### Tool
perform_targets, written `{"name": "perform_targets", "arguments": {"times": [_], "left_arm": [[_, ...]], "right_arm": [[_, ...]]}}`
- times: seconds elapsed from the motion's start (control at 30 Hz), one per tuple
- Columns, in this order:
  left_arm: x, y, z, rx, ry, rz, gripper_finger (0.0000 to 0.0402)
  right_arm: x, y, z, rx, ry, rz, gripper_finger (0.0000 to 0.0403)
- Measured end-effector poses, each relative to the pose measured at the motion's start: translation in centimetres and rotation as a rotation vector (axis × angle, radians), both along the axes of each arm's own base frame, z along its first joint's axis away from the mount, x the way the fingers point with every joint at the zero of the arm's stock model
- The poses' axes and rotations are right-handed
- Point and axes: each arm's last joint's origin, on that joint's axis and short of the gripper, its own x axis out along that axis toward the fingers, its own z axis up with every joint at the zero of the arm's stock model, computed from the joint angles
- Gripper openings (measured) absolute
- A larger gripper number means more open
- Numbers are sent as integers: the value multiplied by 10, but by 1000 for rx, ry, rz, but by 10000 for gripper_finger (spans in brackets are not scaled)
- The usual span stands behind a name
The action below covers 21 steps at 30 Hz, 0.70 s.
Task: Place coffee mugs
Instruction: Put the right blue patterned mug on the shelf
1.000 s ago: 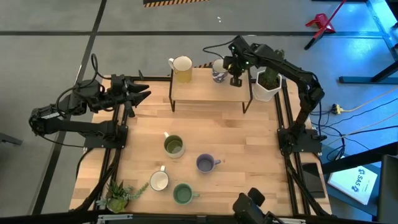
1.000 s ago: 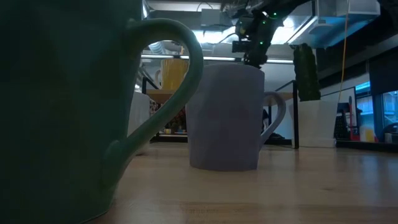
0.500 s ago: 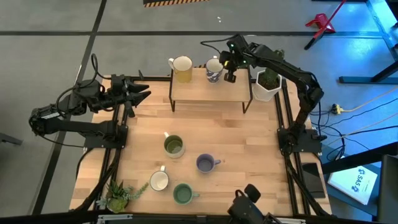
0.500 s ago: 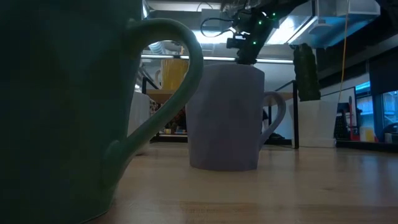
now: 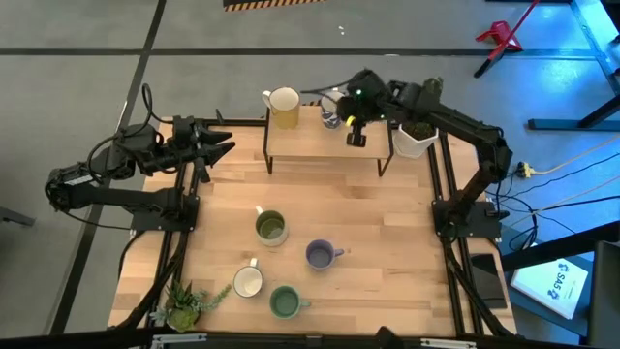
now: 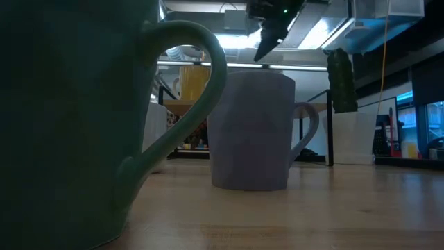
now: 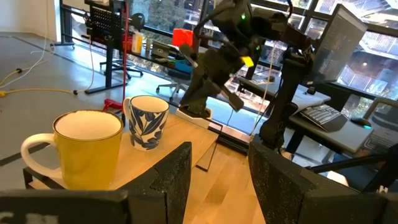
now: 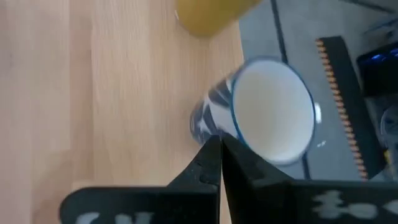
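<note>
Right wrist view: the right gripper (image 8: 219,163), its fingers pressed together and holding nothing, is hovering just beside the blue-patterned mug (image 8: 261,112), which is standing upright on the raised shelf (image 5: 325,141).

Beyond that mug from the right gripper, the yellow mug (image 5: 282,107) is sitting on the same shelf; the left gripper (image 5: 215,145), fingers spread, is waiting farther off. Four mugs are resting on the worktop (image 5: 387,242) well apart from both grippers: olive mug (image 5: 270,228), purple mug (image 5: 321,255), white mug (image 5: 248,282), green mug (image 5: 285,302). The left wrist view is showing the patterned mug standing free of the right gripper, which the high view is leaving unclear.
</note>
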Motion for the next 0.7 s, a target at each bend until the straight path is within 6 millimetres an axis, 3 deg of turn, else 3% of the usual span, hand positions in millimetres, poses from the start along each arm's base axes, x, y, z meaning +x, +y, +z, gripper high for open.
{"name": "perform_targets", "arguments": {"times": [0.33,0.7], "left_arm": [[0,0,0,0,0,0,153],[0,0,0,0,0,0,153]], "right_arm": [[5,5,-20,11,38,-19,0],[6,-6,-32,-13,17,-52,0]]}}
